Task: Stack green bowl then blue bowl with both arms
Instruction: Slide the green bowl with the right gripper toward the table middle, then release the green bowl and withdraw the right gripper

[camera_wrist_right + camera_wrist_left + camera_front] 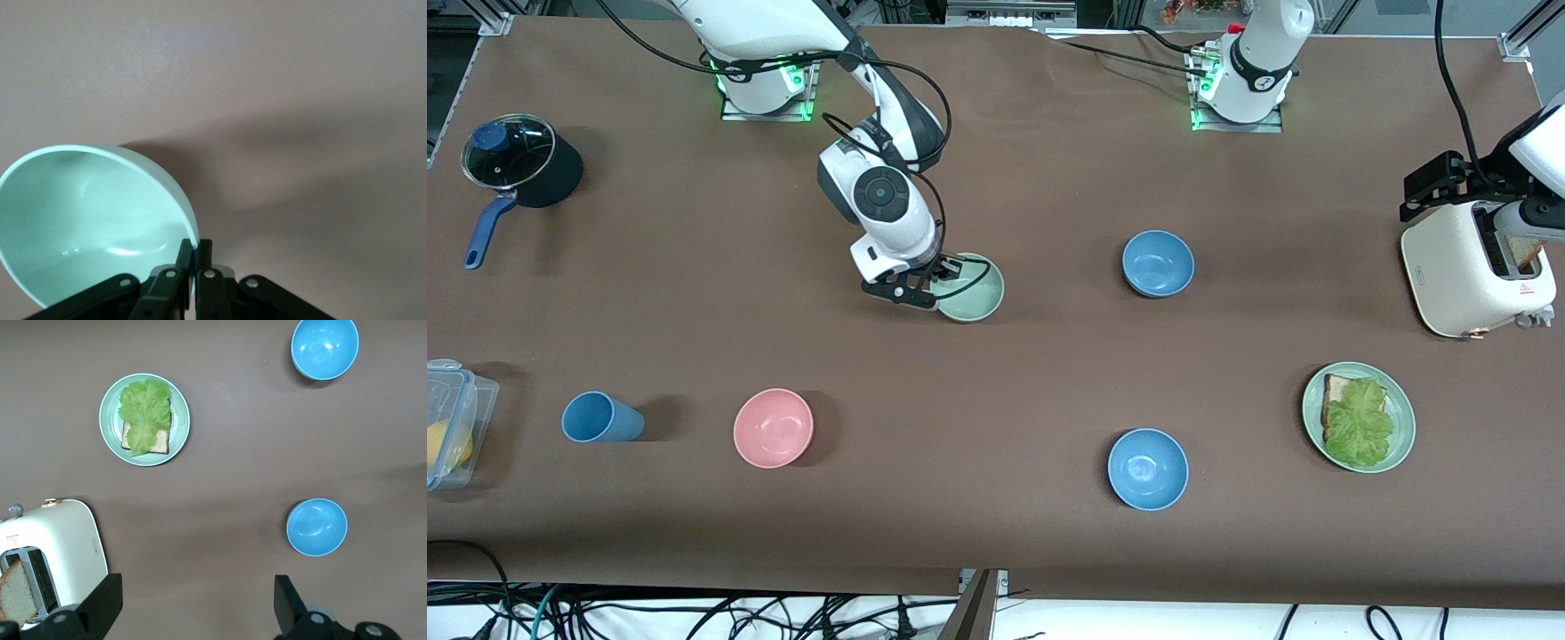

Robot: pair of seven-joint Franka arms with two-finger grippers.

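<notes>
The pale green bowl (971, 292) is mid-table, toward the right arm's side. My right gripper (938, 283) is shut on its rim. The right wrist view shows the fingers (195, 250) pinching the rim of the green bowl (87, 220), which is tilted with a shadow under it. Two look-alike blue bowls stand toward the left arm's end, one farther from the front camera (1158, 263) (317, 527) and one nearer (1148, 468) (325, 347). My left gripper (1436, 185) (193, 607) is open and empty, up in the air beside the toaster.
A white toaster (1476, 267) with bread and a green plate (1396, 449) with bread and lettuce are at the left arm's end. A pink bowl (773, 428), blue cup (600, 418), lidded pot (520, 160) and plastic box (449, 422) are at the right arm's end.
</notes>
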